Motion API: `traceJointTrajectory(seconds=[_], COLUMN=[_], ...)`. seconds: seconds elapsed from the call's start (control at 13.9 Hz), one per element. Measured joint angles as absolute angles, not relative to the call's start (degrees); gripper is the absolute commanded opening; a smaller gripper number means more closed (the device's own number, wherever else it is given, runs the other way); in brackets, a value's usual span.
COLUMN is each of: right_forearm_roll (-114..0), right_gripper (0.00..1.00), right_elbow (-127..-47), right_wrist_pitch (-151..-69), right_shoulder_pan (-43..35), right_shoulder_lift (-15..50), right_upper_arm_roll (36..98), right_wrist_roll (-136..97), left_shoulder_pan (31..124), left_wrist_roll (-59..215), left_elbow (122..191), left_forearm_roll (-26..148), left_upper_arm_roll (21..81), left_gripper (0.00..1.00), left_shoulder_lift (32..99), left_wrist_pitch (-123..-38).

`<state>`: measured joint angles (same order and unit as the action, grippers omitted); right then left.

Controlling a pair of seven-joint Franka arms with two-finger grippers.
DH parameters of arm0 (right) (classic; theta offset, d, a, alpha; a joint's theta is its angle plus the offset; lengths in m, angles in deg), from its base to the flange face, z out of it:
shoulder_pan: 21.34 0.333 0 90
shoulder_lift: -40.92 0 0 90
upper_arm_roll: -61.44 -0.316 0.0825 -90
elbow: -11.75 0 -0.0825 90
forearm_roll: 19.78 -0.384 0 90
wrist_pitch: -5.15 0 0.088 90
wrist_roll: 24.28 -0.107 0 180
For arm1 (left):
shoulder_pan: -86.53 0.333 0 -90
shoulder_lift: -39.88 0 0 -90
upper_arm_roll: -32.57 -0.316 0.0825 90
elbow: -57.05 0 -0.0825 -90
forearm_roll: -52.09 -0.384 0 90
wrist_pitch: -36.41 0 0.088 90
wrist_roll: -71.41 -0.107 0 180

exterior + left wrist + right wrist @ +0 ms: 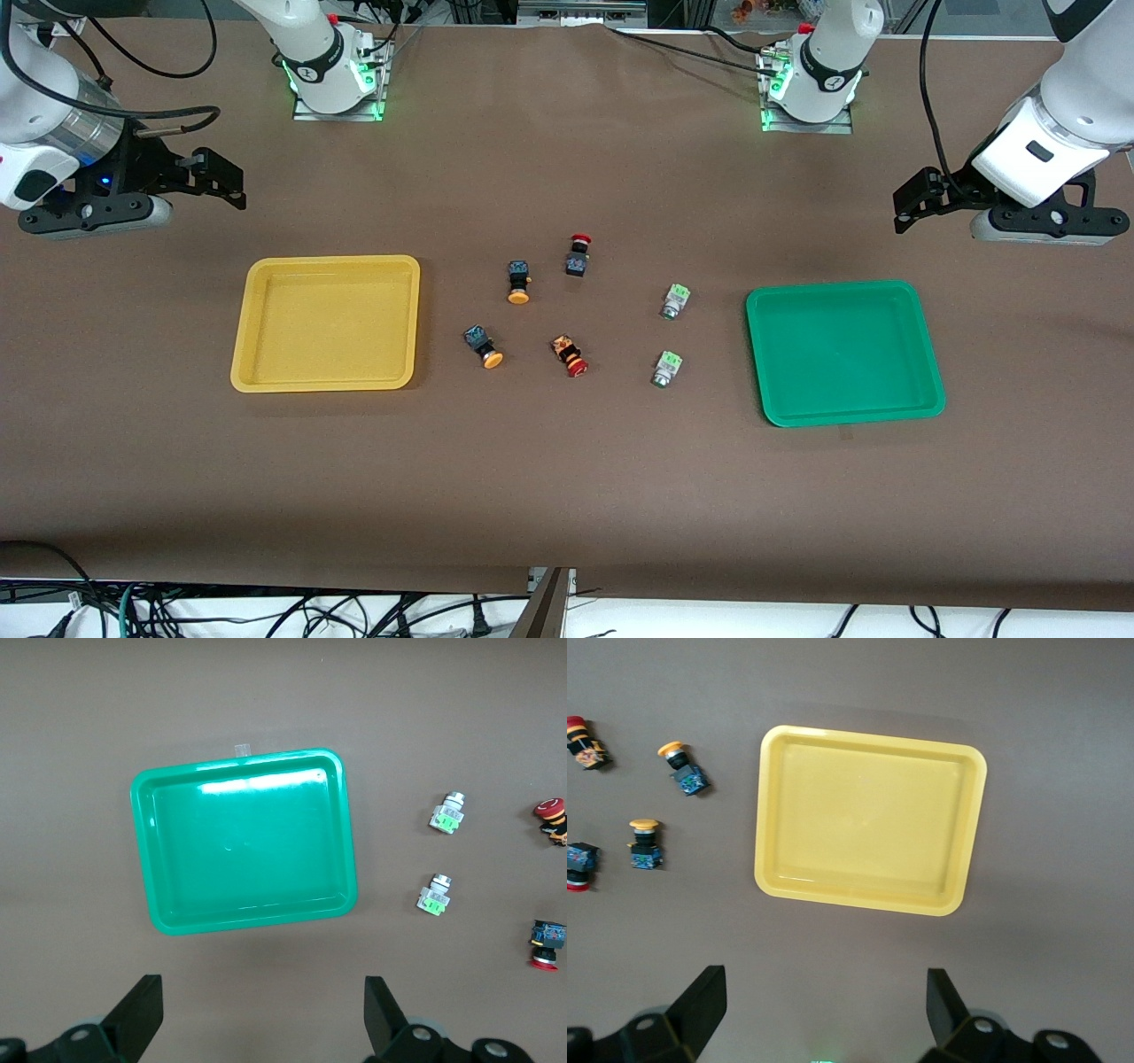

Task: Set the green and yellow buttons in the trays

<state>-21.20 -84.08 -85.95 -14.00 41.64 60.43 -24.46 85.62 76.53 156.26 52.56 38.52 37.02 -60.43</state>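
Observation:
The yellow tray (326,323) lies toward the right arm's end and the green tray (844,352) toward the left arm's end; both hold nothing. Between them lie two yellow-capped buttons (518,282) (483,346) and two pale green buttons (675,301) (667,369). My left gripper (1050,229) hangs open and empty over the table at the left arm's end; its view shows the green tray (244,850) and green buttons (448,812) (434,895). My right gripper (93,221) hangs open and empty at the right arm's end; its view shows the yellow tray (868,819) and yellow buttons (682,766) (644,843).
Two red-capped switches (578,255) (570,354) lie among the buttons in the middle of the brown table. They also show in the left wrist view (552,819) (547,943) and the right wrist view (585,742) (578,866). Cables hang at the table's near edge.

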Motion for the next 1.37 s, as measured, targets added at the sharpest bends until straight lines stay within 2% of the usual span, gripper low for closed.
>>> traceJointTrajectory(seconds=[0.43,0.65,0.79,1.01,1.22,1.37], right_forearm_roll=[-20.9,-20.9,-20.9,-20.9,-20.9,-20.9], right_gripper=[1.00,1.00,1.00,1.00,1.00,1.00], right_elbow=[-84.0,-84.0,-84.0,-84.0,-84.1,-84.1], right_wrist_pitch=[-86.1,-86.0,-86.0,-86.0,-85.9,-85.9], right_shoulder_pan=[-13.8,-13.7,-13.0,-11.8,-11.3,-10.8], right_shoulder_lift=[41.6,41.5,41.5,41.4,40.9,40.3], right_upper_arm_roll=[59.7,59.6,59.4,59.3,59.3,59.2], right_wrist_roll=[-24.5,-24.5,-24.5,-24.6,-24.6,-24.6], left_shoulder_pan=[85.6,84.8,83.8,79.7,74.4,71.2], left_wrist_roll=[76.5,76.5,76.5,76.5,76.6,76.6], left_elbow=[156.0,155.9,155.9,152.1,143.9,141.0], left_forearm_roll=[52.6,52.8,53.2,53.2,53.2,53.2], left_upper_arm_roll=[38.5,39.0,40.7,42.5,42.8,42.9], left_gripper=[1.00,1.00,1.00,1.00,1.00,1.00], left_shoulder_lift=[37.2,39.7,44.4,55.5,68.2,75.0], left_wrist_pitch=[-59.9,-55.5,-54.0,-58.5,-66.6,-76.0])
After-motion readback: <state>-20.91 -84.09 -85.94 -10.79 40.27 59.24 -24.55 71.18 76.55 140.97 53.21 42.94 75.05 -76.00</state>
